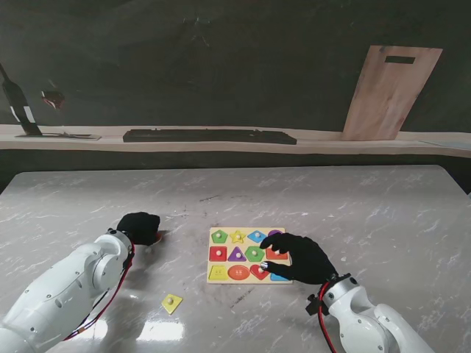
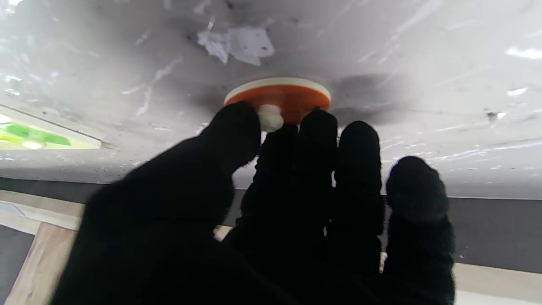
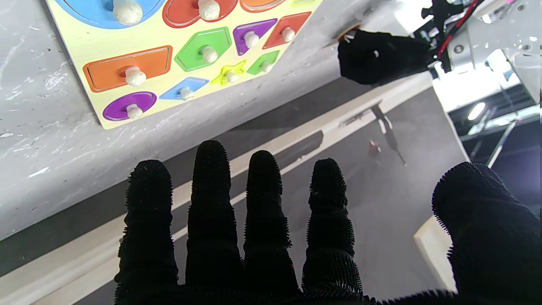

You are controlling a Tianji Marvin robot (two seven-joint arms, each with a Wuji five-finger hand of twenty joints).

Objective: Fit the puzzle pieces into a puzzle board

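On the marble table (image 1: 353, 206), the puzzle board (image 1: 249, 255) lies in front of me, a little right of centre, with most of its coloured shapes seated in their recesses. The right hand (image 1: 302, 257) rests over the board's right edge, covering the pieces there; in the right wrist view its fingers (image 3: 262, 203) are spread apart and straight, holding nothing. To the left of the board, well apart from it, the left hand (image 1: 140, 226) is lowered onto a round orange piece (image 2: 278, 96) that lies flat on the table. In the left wrist view the thumb and the neighbouring fingertips (image 2: 315, 127) close around the piece's small white knob (image 2: 270, 117); whether they truly pinch it or only touch it I cannot tell. A yellow square piece (image 1: 172, 303) lies loose on the table nearer to me, between the two arms, tilted on a corner. A wooden board (image 1: 390, 92) leans against the dark back wall.
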